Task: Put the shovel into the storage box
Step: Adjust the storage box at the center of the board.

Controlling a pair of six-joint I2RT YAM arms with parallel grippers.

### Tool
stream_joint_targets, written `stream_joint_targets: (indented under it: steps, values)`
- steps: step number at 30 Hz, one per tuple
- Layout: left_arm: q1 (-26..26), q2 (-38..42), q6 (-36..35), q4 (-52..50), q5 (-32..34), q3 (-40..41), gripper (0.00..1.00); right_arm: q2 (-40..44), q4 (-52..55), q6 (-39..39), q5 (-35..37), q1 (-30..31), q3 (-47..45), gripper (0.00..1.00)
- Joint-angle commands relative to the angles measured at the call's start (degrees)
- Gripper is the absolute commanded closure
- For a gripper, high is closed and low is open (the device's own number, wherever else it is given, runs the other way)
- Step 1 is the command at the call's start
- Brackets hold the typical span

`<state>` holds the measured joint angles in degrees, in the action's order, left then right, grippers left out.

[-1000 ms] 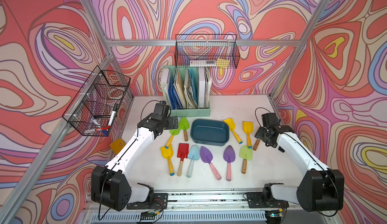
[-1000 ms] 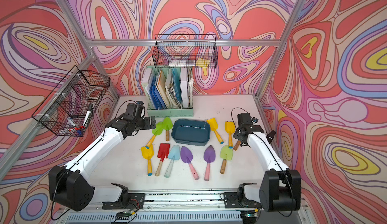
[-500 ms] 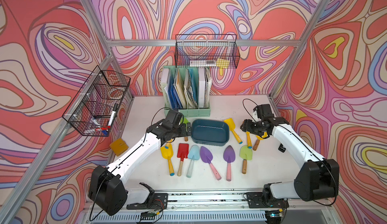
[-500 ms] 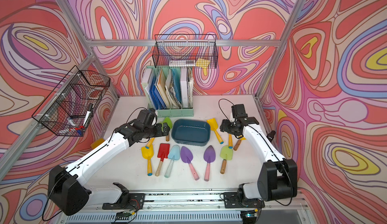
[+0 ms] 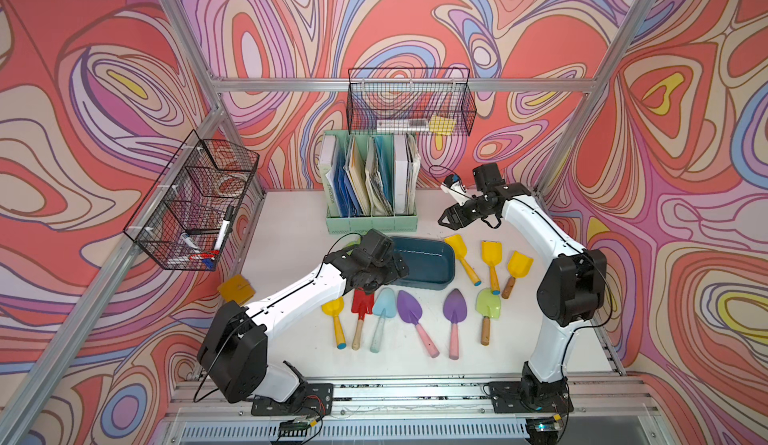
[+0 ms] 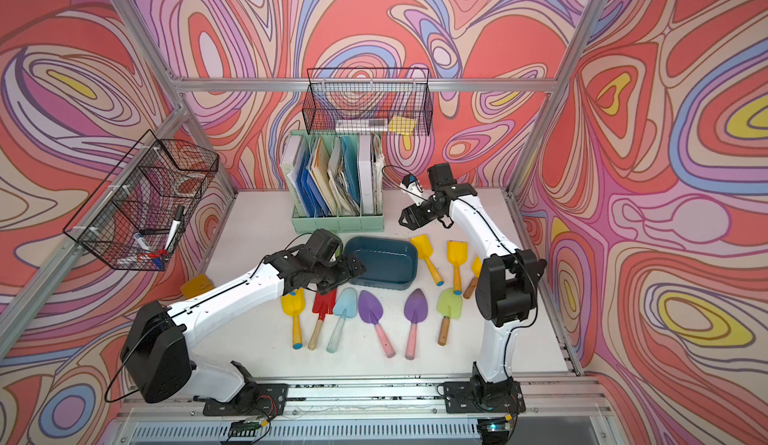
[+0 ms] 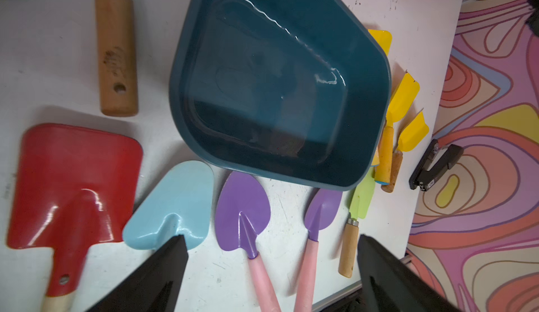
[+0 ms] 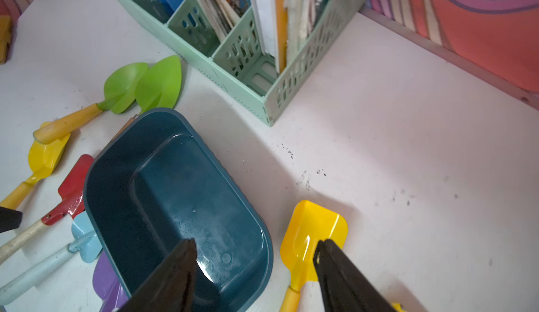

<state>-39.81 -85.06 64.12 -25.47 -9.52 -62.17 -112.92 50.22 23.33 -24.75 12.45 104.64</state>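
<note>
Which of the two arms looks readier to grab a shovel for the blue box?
Left, probably. The left gripper hangs open low over the light blue shovel and purple shovel, just beside the storage box. The right gripper, also open, is farther from any shovel, up near the file holder.

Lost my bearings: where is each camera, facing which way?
Top views: high at the front, facing down toward the back wall; left arm, right arm visible.
Left wrist: on left arm, facing down at shallow dark teal-blue plastic storage box; left fingers show.
Right wrist: on right arm, facing down at yellow square-bladed shovel, mint-green file holder; right fingers show.
Shared: both wrist views see the storage box.
</note>
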Motion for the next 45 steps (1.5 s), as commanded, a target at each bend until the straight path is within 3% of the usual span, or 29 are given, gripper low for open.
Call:
stream_joint_targets:
  steps: [1, 9, 18, 36, 45]
  values:
    - [-1.1, -2.9, 9.1, 4.4, -3.3, -0.7, 0.05, -4.1, 3.4, 8.4, -4.6, 0.4, 4.3, 0.33]
    - [-3.7, -12.3, 16.0, 7.3, -5.8, -5.2, 0.05, -12.4, 6.7, 13.4, -1.6, 2.8, 10.6, 0.33]
    - [-5.7, -20.6, 19.1, 8.8, -6.0, -9.6, 0.05, -14.2, 4.6, 14.8, -0.6, 3.9, 7.9, 0.33]
    - [-5.9, -21.9, 21.9, 8.6, 0.0, -9.7, 0.08, -18.0, 2.5, 15.2, 2.0, 6.4, 5.8, 0.33]
    - [-5.9, -21.8, 20.4, 6.8, 0.8, -10.8, 0.08, -18.7, 0.8, 14.4, 4.3, 6.8, 5.4, 0.51]
